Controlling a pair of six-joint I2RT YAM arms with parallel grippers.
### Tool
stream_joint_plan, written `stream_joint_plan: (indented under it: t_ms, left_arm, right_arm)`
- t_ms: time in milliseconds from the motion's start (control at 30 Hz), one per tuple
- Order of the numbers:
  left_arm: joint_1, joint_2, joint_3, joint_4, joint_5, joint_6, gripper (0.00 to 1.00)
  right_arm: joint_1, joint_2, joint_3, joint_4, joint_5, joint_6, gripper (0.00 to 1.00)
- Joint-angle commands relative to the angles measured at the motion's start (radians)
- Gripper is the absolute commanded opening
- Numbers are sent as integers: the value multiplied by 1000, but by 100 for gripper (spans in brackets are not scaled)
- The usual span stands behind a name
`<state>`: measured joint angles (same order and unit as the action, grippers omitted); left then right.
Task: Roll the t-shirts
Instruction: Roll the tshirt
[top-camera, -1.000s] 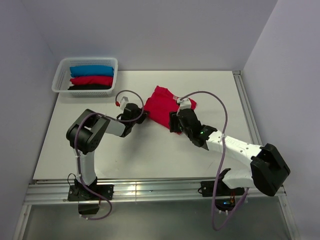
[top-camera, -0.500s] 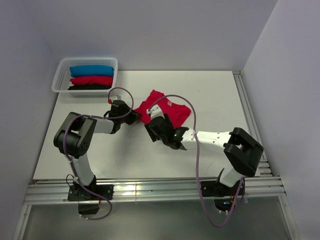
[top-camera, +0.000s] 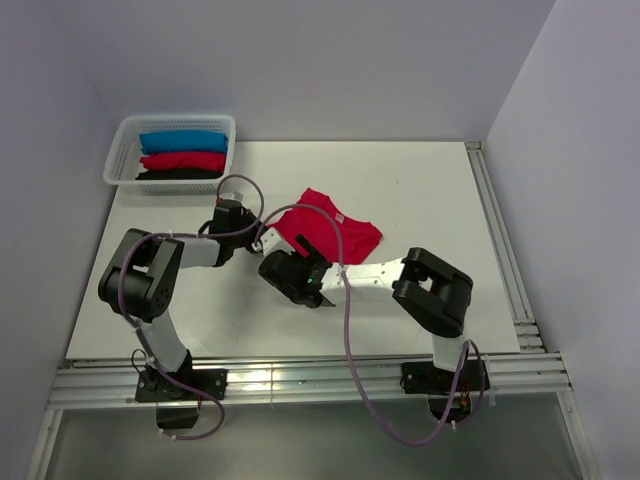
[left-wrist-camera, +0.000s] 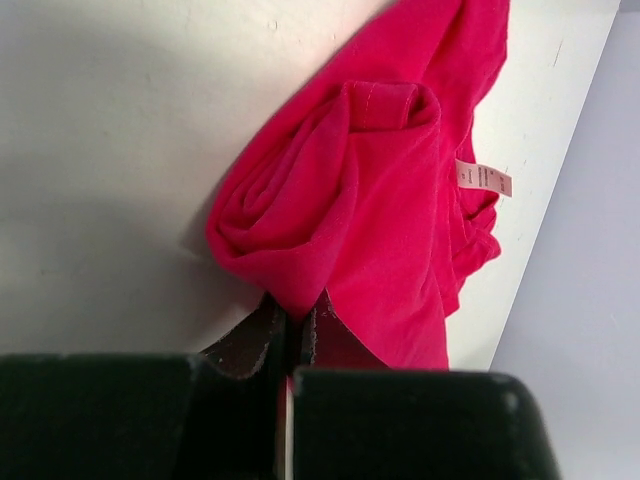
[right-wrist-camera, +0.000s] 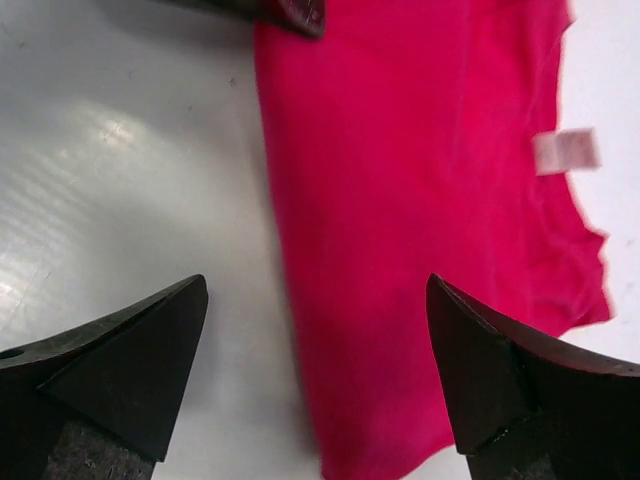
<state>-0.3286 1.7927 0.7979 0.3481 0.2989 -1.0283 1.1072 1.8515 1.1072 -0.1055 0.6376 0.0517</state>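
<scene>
The red t-shirt lies near the middle of the desk, partly bunched up, with its white label showing. My left end effector is pinched tight on a fold at one corner of the shirt, where the cloth has curled into a small loose roll. My right end effector is spread wide and holds nothing. It hangs over the shirt's long edge, with one finger above bare desk and the other above the cloth. A few things could go wrong from here. If I pull with the left side too hard, I think the whole shirt will slide across the desk and not roll. The little roll looks soft and could flop open if that pinch slips. If I bring the right side down a bit off, it may grab only a thin layer, or close on the desk and miss the edge. The two end effectors are near each other, so they could bump. The shirt also lies crooked, so the roll may come out lopsided. The basket with the rolled shirts is well apart, so a loose roll could come undone on the way there.
</scene>
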Motion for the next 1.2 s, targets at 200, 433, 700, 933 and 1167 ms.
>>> stream_joint_plan:
  t_ms: [200, 433, 700, 933, 1167]
  left_arm:
    - [16, -116, 3, -78, 63, 63, 2]
    - [22, -130, -2, -86, 94, 66, 3]
    - [25, -122, -6, -86, 123, 60, 3]
    - [37, -138, -2, -118, 118, 82, 4]
    - [42, -138, -8, -112, 137, 86, 11]
  right_arm:
    - [19, 120, 143, -62, 181, -87, 95]
    - [23, 190, 184, -91, 267, -55, 88]
    - [25, 251, 230, -89, 343, -42, 80]
    - [23, 284, 223, -59, 370, -72, 70]
    - [25, 269, 209, -43, 353, -72, 18]
